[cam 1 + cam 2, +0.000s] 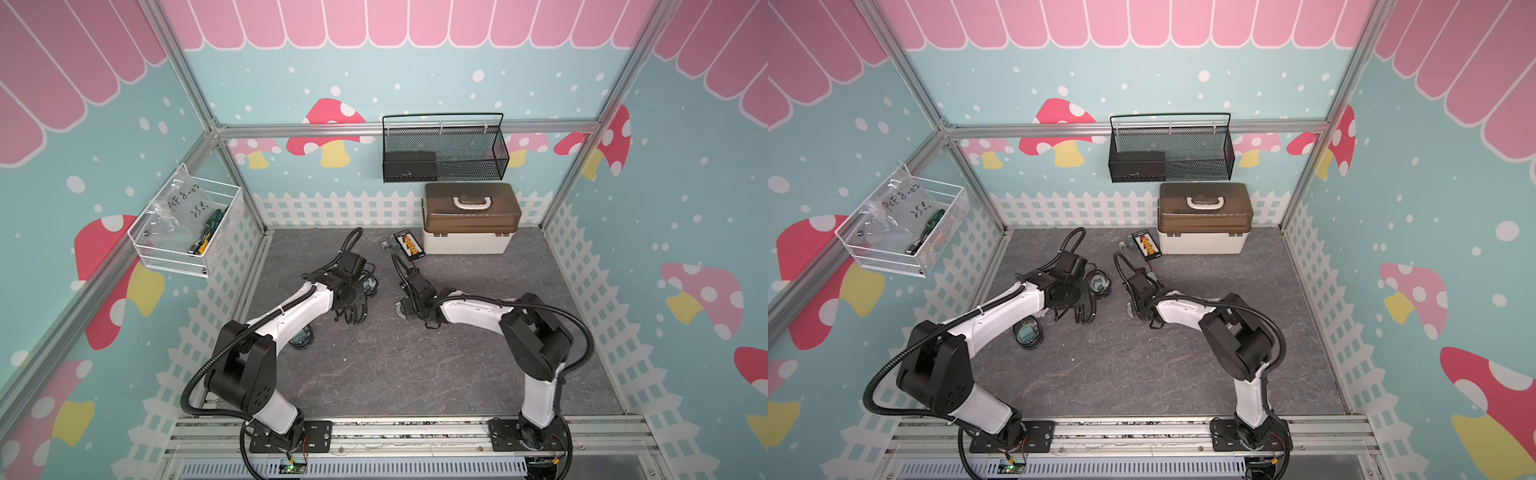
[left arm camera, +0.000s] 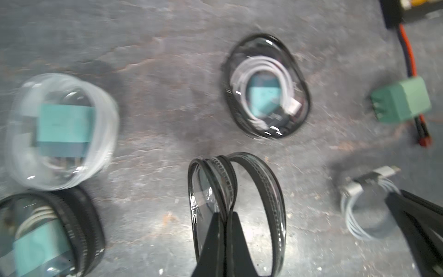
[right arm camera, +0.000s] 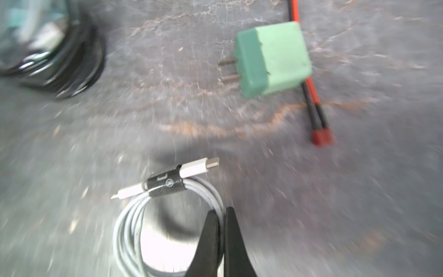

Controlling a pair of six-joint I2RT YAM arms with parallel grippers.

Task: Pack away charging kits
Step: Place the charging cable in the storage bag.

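While both top views hide the fingertips beneath the arms, the wrist views show them: the left gripper (image 2: 226, 214) is clamped on the rim of an open clear round pouch with black zipper (image 2: 278, 208), and the right gripper (image 3: 221, 211) pinches a coiled white cable (image 3: 127, 227). A teal-green cube plug adapter (image 3: 275, 60) lies apart beyond those fingers, on the grey stone-patterned tabletop (image 1: 415, 365) between teal mushroom-printed walls (image 1: 685, 208).

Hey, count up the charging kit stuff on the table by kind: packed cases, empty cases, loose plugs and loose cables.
Packed clear cases: 3
Open empty case: 1
Loose green plug adapter: 1
Loose white cable coil: 1
Total: 6
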